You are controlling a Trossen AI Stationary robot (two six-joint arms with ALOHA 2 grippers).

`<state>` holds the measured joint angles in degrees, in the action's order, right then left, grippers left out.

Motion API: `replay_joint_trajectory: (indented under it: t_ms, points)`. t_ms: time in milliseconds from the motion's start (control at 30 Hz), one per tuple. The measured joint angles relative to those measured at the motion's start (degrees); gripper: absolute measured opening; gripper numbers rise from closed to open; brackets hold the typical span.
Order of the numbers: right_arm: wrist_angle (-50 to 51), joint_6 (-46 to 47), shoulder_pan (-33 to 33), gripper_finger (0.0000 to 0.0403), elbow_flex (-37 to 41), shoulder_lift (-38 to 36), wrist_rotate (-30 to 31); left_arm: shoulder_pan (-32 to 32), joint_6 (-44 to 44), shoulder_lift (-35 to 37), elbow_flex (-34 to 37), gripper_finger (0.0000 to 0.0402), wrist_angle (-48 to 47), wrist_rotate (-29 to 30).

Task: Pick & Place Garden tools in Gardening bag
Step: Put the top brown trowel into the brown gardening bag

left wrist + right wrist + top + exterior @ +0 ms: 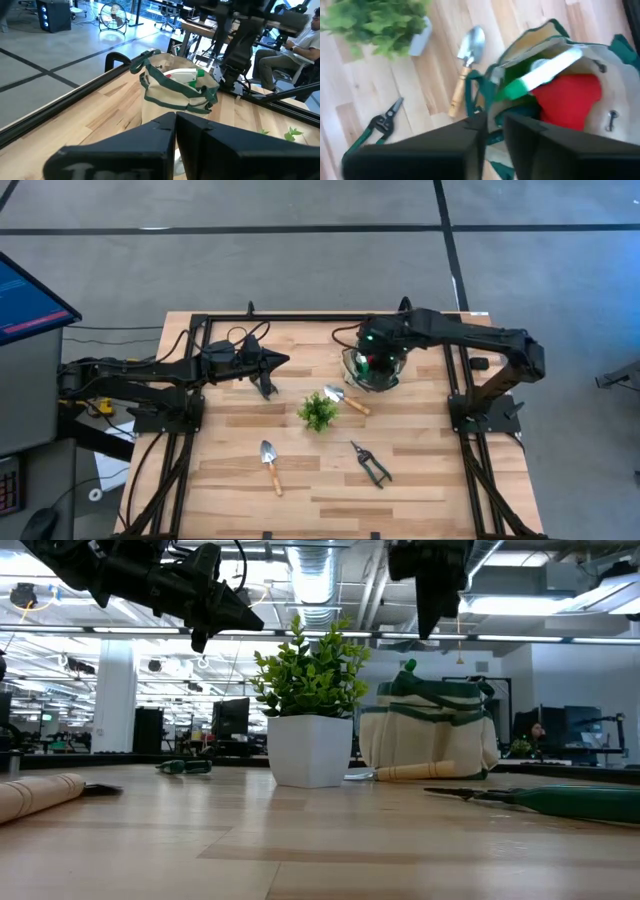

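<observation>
The gardening bag [372, 370] stands toward the table's back, a little right of centre, and a green-and-white spray bottle [545, 70] and a red glove [570, 100] lie inside it. My right gripper [495, 131] hangs above the bag [530, 45], pointing down, with its fingers a little apart and nothing between them. A wooden-handled trowel [345, 398] lies flat by the bag's foot. A second trowel [270, 465] and the pruning shears [370, 463] lie near the front edge. My left gripper [283, 361] hovers shut at the far left, pointing toward the bag [175, 95].
A small leafy plant [318, 412] in a white pot [310, 752] stands mid-table between the bag and the front tools. Black frame rails [300, 318] run along the table's edges. A monitor [30, 305] stands off the left side. A seated person [295, 47] shows beyond the table.
</observation>
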<state>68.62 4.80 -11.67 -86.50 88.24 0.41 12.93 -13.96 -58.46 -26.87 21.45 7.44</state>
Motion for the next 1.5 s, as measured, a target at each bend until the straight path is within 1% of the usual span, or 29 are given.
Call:
replay_joint_trajectory:
  t_ms: [67, 133, 200, 333, 433, 500, 600, 700, 900, 1067, 1200, 1300, 1400, 1500]
  points:
    - [-2.08, 1.43, 1.32, 0.0022, 2.18, -2.48, 1.36, 0.0, 0.0, 0.01, 0.0, 0.0002, 0.0, 0.0]
    - [-6.71, 3.62, 2.78, 0.0006, 5.11, -5.86, 3.38, 0.0, 0.0, 0.01, 0.0, 0.0002, 0.0, 0.0]
    - [-10.42, 6.17, 4.14, 0.0012, 8.88, -10.17, 5.64, 0.0, 0.0, 0.0, 0.0, 0.0002, -0.01, -0.02]
    - [-21.26, 11.74, 6.48, 0.0026, 17.74, -18.08, 9.4, 0.0, 0.74, 0.0, 0.0, 0.0002, -0.04, -1.08]
    - [-29.45, 16.18, 7.96, 0.0025, 23.82, -22.95, 12.39, -0.83, 3.72, 0.93, 0.01, 0.0002, -1.08, -1.71]
    - [-34.43, 18.77, 8.83, 0.002, 27.34, -25.39, 14.98, -1.41, 5.24, 1.97, 0.02, 0.0002, -3.67, -1.76]
    - [-40.99, 20.6, 10.08, 0.001, 31.41, -27.78, 18.0, -1.44, 5.55, 4.13, 0.08, 0.0002, -6.16, -1.78]
    - [-47.1, 20.56, 11.08, 0.0003, 33.69, -28.76, 19.78, -1.4, 5.57, 6.42, 0.09, 0.0002, -7.04, -1.75]
    - [-54.1, 16.77, 12.1, 0.0003, 34.32, -28.42, 24.19, -1.4, 5.6, 10.99, 0.04, 0.0002, -6.98, -1.77]
    - [-57.05, 13.0, 13.42, 0.0003, 34.34, -28.32, 25.43, -1.4, 5.6, 13.1, 0.04, 0.0002, -6.91, -1.75]
    - [-55.41, 13.12, 15.49, 0.0001, 34.34, -28.29, 25.46, -1.4, 5.6, 13.09, 0.04, 0.0002, -6.95, -1.75]
    - [-53.07, 16.17, 17.63, 0.0001, 34.34, -28.29, 26.91, -1.4, 5.6, 12.81, 0.04, 0.0002, -6.79, -1.75]
    - [-49.07, 19.97, 20.84, 0.0001, 34.34, -28.29, 30.86, -1.4, 5.6, 12.83, 0.04, 0.0002, -6.89, -1.75]
    - [-44.08, 26.42, 24.66, 0.0001, 34.34, -28.27, 35.32, -1.4, 5.6, 12.83, 0.04, 0.0002, -6.93, -1.73]
